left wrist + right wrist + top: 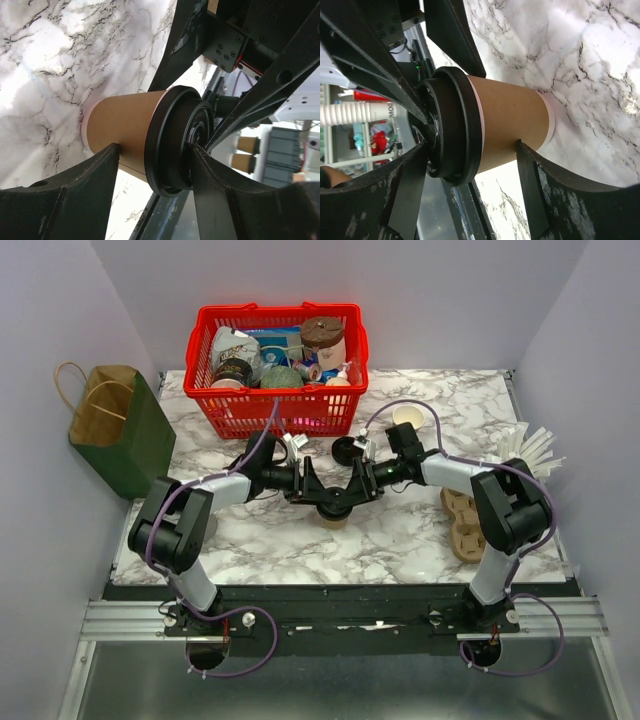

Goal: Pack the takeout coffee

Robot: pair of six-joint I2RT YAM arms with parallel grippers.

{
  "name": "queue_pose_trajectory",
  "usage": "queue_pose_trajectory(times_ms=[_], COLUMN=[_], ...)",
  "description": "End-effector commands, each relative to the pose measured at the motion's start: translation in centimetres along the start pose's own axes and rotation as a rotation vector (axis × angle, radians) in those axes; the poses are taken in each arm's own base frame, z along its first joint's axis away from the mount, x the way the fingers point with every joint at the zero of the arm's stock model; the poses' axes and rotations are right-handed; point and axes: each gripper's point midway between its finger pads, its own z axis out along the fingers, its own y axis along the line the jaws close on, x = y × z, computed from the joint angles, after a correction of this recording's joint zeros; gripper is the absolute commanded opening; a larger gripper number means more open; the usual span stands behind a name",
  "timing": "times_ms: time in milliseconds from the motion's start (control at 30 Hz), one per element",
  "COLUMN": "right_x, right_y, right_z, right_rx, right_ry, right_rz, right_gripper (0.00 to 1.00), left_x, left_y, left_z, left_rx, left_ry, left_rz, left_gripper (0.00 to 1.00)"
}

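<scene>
Desk: marble-patterned desk [250,530], and both arms reach in from the near edge to meet mid-desk.
Basket: red shopping basket [200,350] at the far edge, crammed with groceries, with a pale cup with a brown lid [322,338] poking up on its right side.
Bag: green paper bag [150,440] standing open at the desk's left edge, kraft inside, handles up.
Left hand: left hand [157,149] comes in from the left, fingers apart. One tip is on the cup's wall, the other on top of the lid; clamped or only touching, can't tell.
Right hand: right hand [471,146] mirrors it from the right, fingers apart, one on the lid's top, one on the wall; the grip, again, can't tell.
Carrier: brown pulp carrier [462,525] lying flat on the desk's right side, beside the right arm, well apart from the cup.
Coffee: takeout coffee cup [122,125], tan kraft, upright at desk centre, between both hands.
Spare cup: open cup [408,415], white inside, near the basket's right corner.
Lid: black lid [167,140] seated on the coffee cup.
</scene>
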Motion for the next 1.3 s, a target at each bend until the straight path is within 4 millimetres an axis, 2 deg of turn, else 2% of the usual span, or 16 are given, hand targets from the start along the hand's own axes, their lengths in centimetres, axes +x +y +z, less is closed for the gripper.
queue_pose_trajectory(times_ms=[0, 367, 500, 600, 767, 867, 900, 933, 1000, 1067, 1167, 1267], right_x=[0.8, 2.1, 3.5, 4.3, 6.8, 7.1, 6.9, 6.6, 5.6, 5.0, 4.4, 4.0], right_y=[-1.1, -3.4, -4.1, -4.4, -5.6, -5.7, -5.4, -4.9, -2.6, -1.1, 0.5, 1.8], right_z=[0.9, 1.0, 0.8, 0.4, 0.4, 0.5, 0.4, 0.2, -0.2, -0.5, -1.0, -1.3], right_rx=[-0.025, 0.074, 0.120, 0.150, 0.171, 0.163, 0.156, 0.137, 0.056, 0.002, -0.053, -0.101], right_ry=[0.031, 0.029, 0.033, 0.036, 0.083, 0.093, 0.090, 0.085, 0.068, 0.058, 0.049, 0.054], right_rz=[0.044, 0.126, 0.152, 0.144, 0.188, 0.182, 0.162, 0.122, 0.050, -0.006, -0.057, -0.077], right_gripper=[0.74, 0.69, 0.68, 0.67, 0.65, 0.63, 0.63, 0.63, 0.67, 0.70, 0.77, 0.83], left_x=[0.9, 2.3, 3.4, 4.2, 6.0, 6.2, 5.9, 5.0, 3.4, 2.2, 1.3, 0.5], left_y=[6.6, 8.2, 8.6, 8.3, 7.4, 7.1, 6.7, 5.4, 3.1, -0.4, -4.0, -6.0], left_z=[0.7, 0.9, 1.1, 1.6, 3.2, 3.6, 3.6, 3.5, 3.4, 2.9, 2.3, 1.7], left_rx=[-0.205, -0.236, -0.247, -0.253, -0.250, -0.243, -0.226, -0.184, -0.107, 0.020, 0.141, 0.200], left_ry=[-0.018, -0.017, -0.021, -0.014, 0.041, 0.048, 0.043, 0.023, -0.028, -0.062, -0.056, -0.054], left_rz=[-0.175, -0.243, -0.239, -0.189, -0.129, -0.114, -0.078, -0.035, 0.033, 0.104, 0.177, 0.244], left_gripper=[0.63, 0.62, 0.63, 0.63, 0.63, 0.63, 0.63, 0.63, 0.63, 0.64, 0.64, 0.64])
